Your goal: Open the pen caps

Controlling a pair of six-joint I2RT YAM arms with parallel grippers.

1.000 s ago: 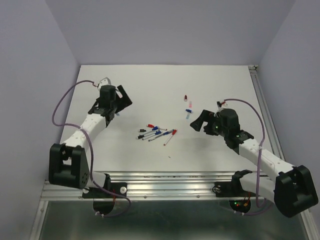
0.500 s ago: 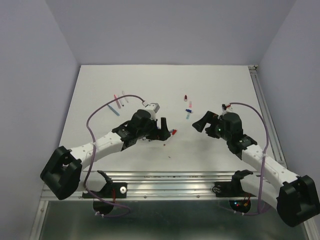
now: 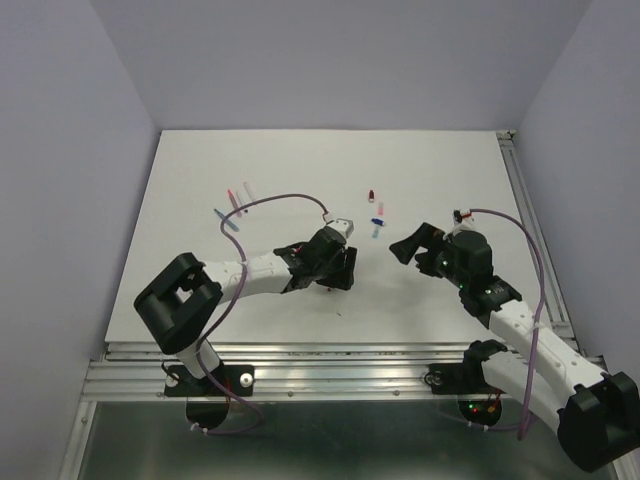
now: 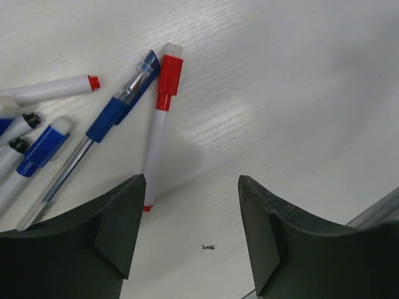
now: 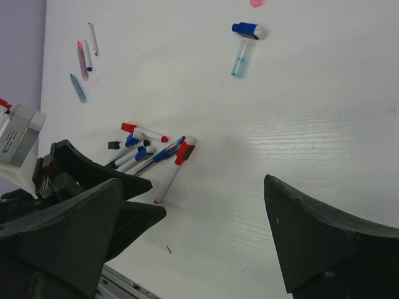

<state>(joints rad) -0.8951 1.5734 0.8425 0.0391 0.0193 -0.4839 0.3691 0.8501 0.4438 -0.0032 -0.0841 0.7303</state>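
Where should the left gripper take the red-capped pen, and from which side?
Probably mid-barrel on the pen, below its red cap, from straight above with jaws across it. It lies flat; the blue pen crowds the cap end, while the lower barrel has bare table on both sides.

Nothing legible is showing in any view: no word, brand or number. A white box (image 5: 17, 140) on the left arm's wrist is carrying faint marks too small to read, and the red pen cap (image 4: 169, 78) and its white barrel (image 4: 154, 149) are showing no print.
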